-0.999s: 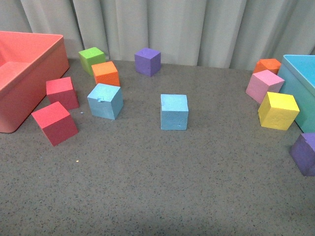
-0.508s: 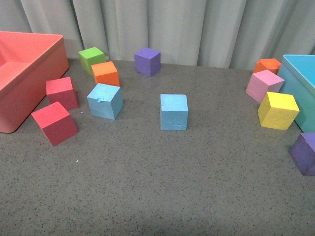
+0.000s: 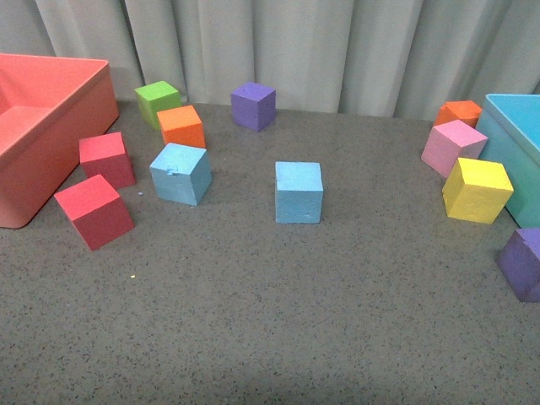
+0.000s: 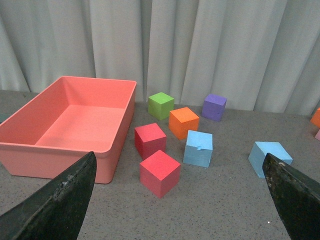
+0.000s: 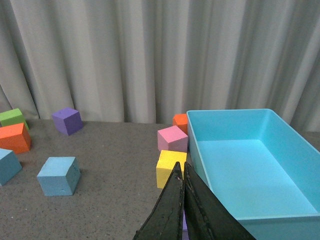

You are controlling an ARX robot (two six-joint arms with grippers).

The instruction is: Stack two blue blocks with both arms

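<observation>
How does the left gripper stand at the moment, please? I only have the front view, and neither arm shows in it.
Observer: The left gripper is open. In the left wrist view its fingers stand wide apart and hold nothing.
Operator: Thank you. And how does the right one stand?
Observer: The right gripper is shut, closed on nothing, as the right wrist view shows.
</observation>
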